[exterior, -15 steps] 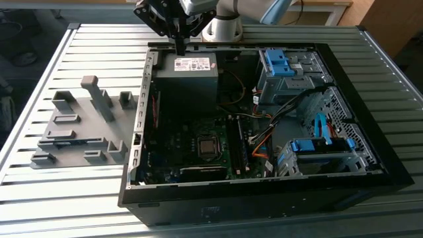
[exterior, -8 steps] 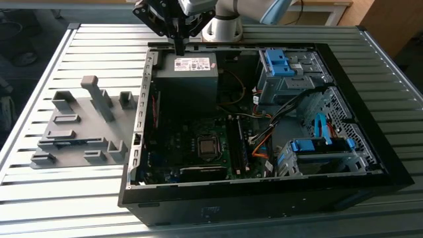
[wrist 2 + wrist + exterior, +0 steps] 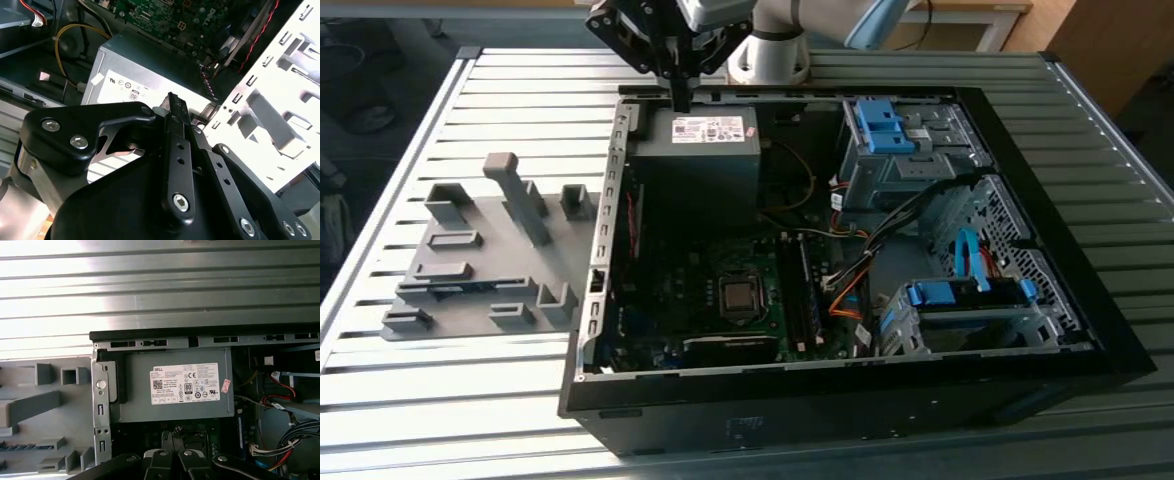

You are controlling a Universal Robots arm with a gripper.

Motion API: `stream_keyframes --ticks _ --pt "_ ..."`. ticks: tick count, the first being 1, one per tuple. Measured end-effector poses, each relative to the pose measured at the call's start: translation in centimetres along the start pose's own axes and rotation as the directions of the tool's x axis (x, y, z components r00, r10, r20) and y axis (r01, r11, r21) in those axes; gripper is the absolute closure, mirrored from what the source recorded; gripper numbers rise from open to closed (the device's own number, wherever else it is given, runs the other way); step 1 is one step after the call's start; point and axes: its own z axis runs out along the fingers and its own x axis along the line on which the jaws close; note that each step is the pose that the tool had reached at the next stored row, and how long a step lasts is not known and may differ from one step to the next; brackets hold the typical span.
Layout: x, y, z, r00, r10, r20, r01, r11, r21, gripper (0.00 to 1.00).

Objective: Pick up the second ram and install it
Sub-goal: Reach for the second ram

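The second ram (image 3: 460, 289) lies flat in a slot of the grey holder tray (image 3: 487, 262), which sits on the bench (image 3: 480, 400) outside the computer case (image 3: 854, 400), just off the case's side wall on the exterior view's left. I also catch it in the first wrist view as a dark blue strip (image 3: 22, 446) among the tray's blocks. Its long axis runs crosswise to that side wall, so one short end points at the case.

The gripper (image 3: 680, 100) is not at the stick. It hangs over the case's far rim, above the labelled power supply (image 3: 700, 160) in the far corner. From the fingers, the ram lies out over the side wall and down along the case's length, well apart from them, with the tray's tall grey post between the two in the exterior view.

As for the fingers (image 3: 175, 107), I read them as drawn close together with nothing between them. In the exterior view they show as one slim dark stem, and in the first wrist view the two tips (image 3: 172, 432) sit nearly touching over the power supply's edge.

Inside the case, a long green stick (image 3: 797, 300) stands in the slots beside the processor socket, so I judge one module seated. The second is not yet lifted.
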Motion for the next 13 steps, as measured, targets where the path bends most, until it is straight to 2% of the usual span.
stream_keyframes --ticks 13 --pt "0.35 -0.03 0.03 1.0 0.0 0.0 0.0 1.0 0.0 0.89"
